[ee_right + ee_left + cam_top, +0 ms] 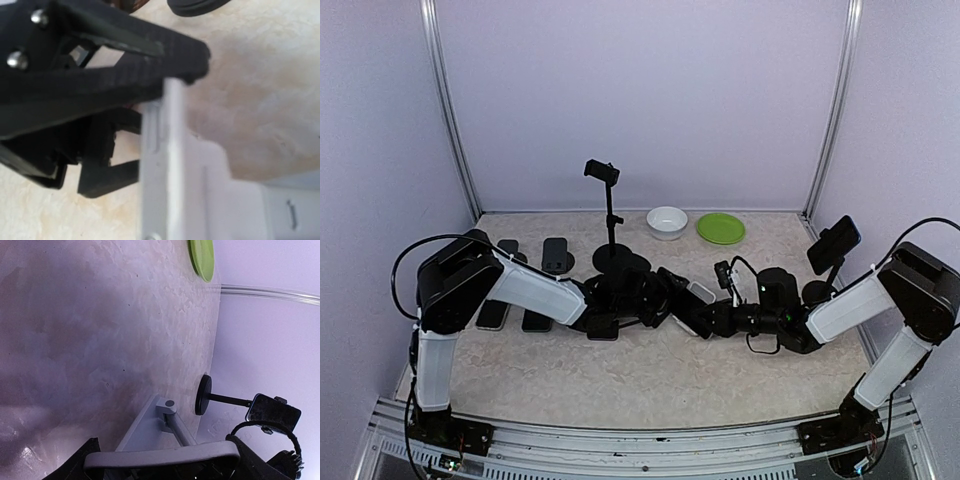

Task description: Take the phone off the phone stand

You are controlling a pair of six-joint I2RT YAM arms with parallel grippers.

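Both arms: stretched low over the surface (650, 375), wrists meeting at centre.
Left gripper (658, 300): fingers bracket the long sides of the phone (160, 456); whether they grip it firmly cannot be told.
Right gripper (716, 318): narrow, close against the grey phone stand (172, 422); whether it holds the stand cannot be told.
Left wrist view only: phone seen edge-on at the stand's arm, short axis running finger to finger.
Right wrist view: blurred.
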